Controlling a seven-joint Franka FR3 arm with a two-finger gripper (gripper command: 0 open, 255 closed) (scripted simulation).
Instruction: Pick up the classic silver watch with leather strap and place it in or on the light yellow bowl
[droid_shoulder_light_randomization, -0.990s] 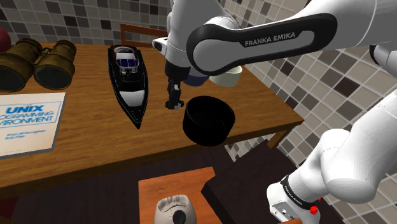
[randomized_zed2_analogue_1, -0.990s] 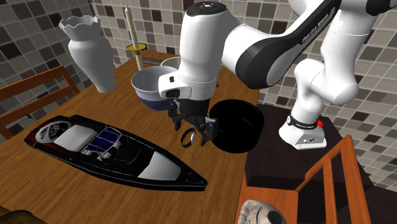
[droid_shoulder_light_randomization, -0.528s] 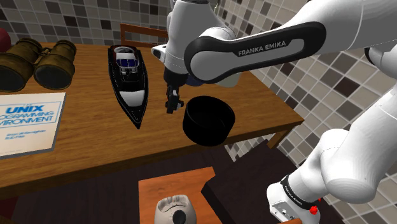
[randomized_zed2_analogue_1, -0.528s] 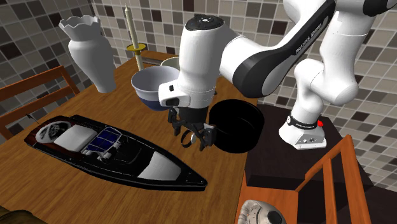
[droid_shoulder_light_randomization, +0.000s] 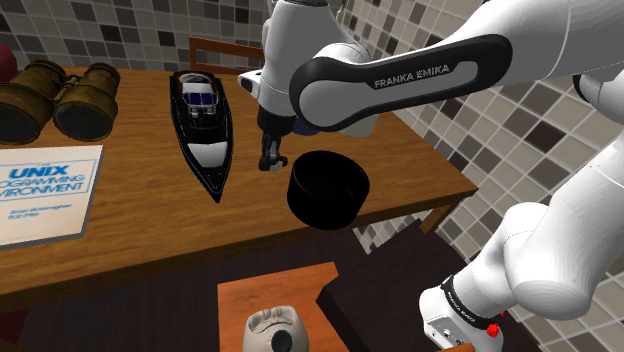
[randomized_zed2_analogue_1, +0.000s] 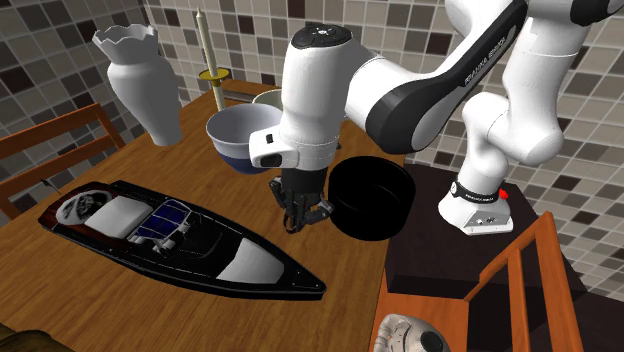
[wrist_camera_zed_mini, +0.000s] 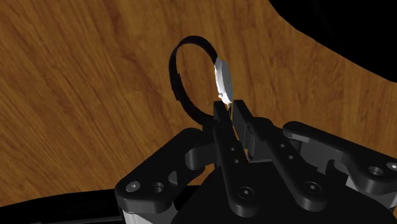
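Mosaic tiles in brown, grey and cream cover the wall (droid_shoulder_light_randomization: 120, 30) behind a wooden bench (droid_shoulder_light_randomization: 120, 240). From the shoulder view, a black model speedboat (droid_shoulder_light_randomization: 205, 130) lies along the bench, with brass binoculars (droid_shoulder_light_randomization: 55, 95) and a UNIX book (droid_shoulder_light_randomization: 40, 190) toward that view's left. The white arm (droid_shoulder_light_randomization: 400, 75) reaches over the bench, and its jaws hang between the boat and a round black pot (droid_shoulder_light_randomization: 328, 188). In the second exterior view the jaws point down just beside the pot's rim, pressed close together on a small ring-shaped thing, too small to make out. Behind the arm stand a white and blue bowl (randomized_zed2_analogue_1: 235, 135) and, touching it at the back, the pale yellow bowl (randomized_zed2_analogue_1: 268, 97), well apart from the jaws. A white vase (randomized_zed2_analogue_1: 150, 80) and a candlestick (randomized_zed2_analogue_1: 205, 60) stand further toward that view's left. In the wrist view the jaws are nearly shut, pinching the watch (wrist_camera_zed_mini: 221, 77) at the edge of its silver case, so that its dark strap (wrist_camera_zed_mini: 181, 70) loops out beyond the fingertips (wrist_camera_zed_mini: 221, 111) over the wood. Whether the strap touches the bench I cannot tell.
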